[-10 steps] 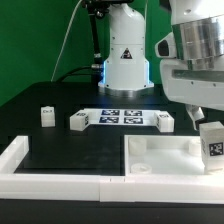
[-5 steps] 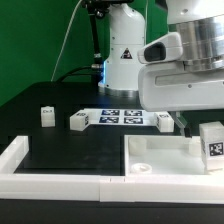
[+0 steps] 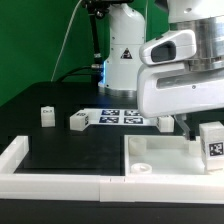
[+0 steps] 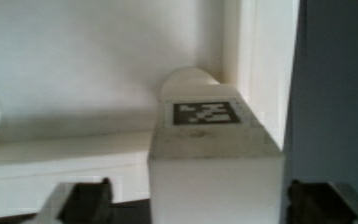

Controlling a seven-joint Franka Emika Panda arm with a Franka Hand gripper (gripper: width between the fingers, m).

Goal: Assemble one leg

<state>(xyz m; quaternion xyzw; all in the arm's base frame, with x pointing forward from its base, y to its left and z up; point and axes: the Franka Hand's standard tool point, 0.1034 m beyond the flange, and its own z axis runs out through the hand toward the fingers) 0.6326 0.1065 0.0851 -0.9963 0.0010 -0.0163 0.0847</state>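
The leg (image 3: 211, 145) stands upright, long axis vertical, in the white tabletop's (image 3: 160, 163) corner on the exterior view's right, its tag facing that camera. My pincer (image 4: 202, 200) is spread wide and straddles the leg, with a gap showing beside one finger (image 4: 87, 203).

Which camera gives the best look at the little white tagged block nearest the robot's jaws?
The wrist view: the leg fills the middle, its tag plain, between the jaws. The exterior view shows the leg small at that view's right edge, beside the arm.
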